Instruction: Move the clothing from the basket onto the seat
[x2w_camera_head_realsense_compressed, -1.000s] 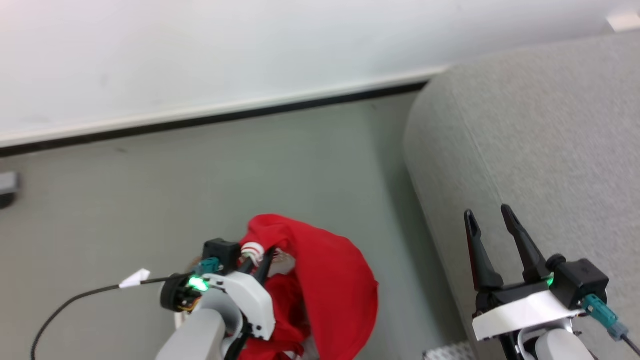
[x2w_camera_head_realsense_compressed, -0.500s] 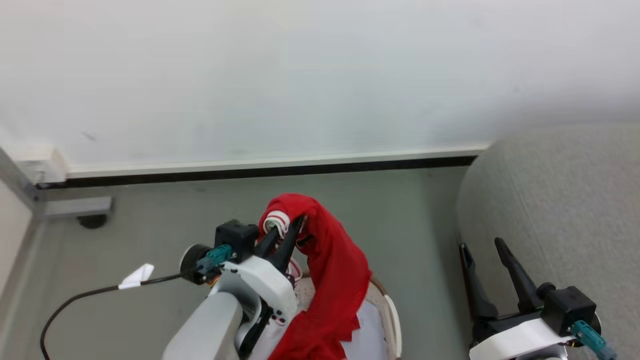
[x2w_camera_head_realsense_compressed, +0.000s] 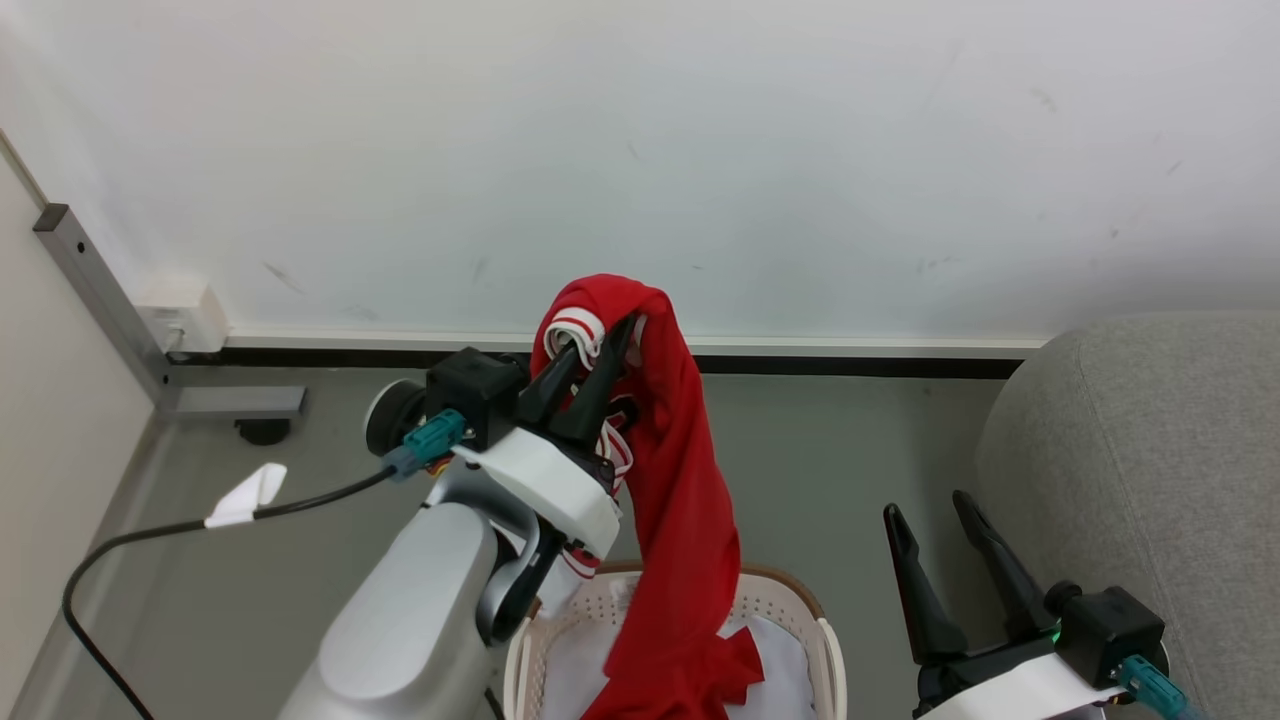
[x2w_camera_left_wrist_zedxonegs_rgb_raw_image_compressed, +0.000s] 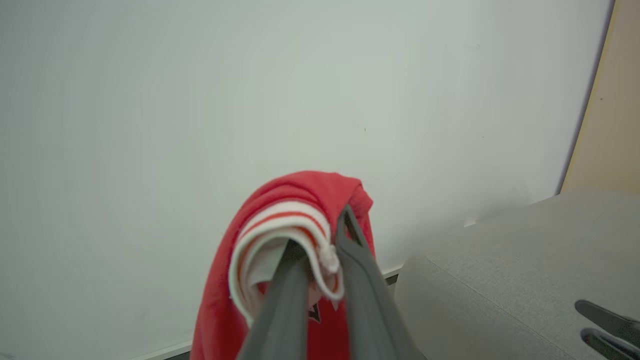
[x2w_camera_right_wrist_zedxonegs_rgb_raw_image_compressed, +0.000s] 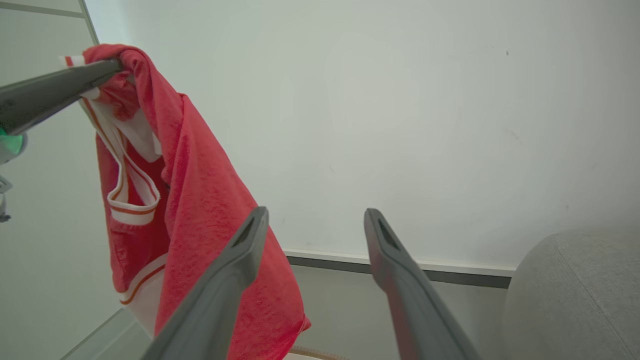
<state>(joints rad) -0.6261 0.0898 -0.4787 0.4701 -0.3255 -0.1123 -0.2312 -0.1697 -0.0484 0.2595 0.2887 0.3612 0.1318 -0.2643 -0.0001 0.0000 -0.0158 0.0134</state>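
My left gripper (x2w_camera_head_realsense_compressed: 602, 338) is shut on the clothing (x2w_camera_head_realsense_compressed: 675, 500), a red garment with white stripe trim, pinched at its top fold (x2w_camera_left_wrist_zedxonegs_rgb_raw_image_compressed: 295, 220). The garment hangs down from the raised fingers, and its lower end drapes into the basket (x2w_camera_head_realsense_compressed: 822, 640), white and perforated with a tan rim, at the bottom of the head view. In the right wrist view the clothing (x2w_camera_right_wrist_zedxonegs_rgb_raw_image_compressed: 200, 200) dangles at the left. The grey seat (x2w_camera_head_realsense_compressed: 1150, 450) stands at the right. My right gripper (x2w_camera_head_realsense_compressed: 925, 505) is open with nothing between its fingers (x2w_camera_right_wrist_zedxonegs_rgb_raw_image_compressed: 240, 250), beside the seat.
A white wall with a dark baseboard (x2w_camera_head_realsense_compressed: 850, 360) runs behind. A metal post and foot (x2w_camera_head_realsense_compressed: 170, 390) stand at the left on the grey floor. A black cable (x2w_camera_head_realsense_compressed: 200, 520) with a white tag trails from my left wrist.
My left gripper has lifted the clothing higher out of the basket. The head view has tilted up, bringing the wall and basket into view. The right gripper stays open.
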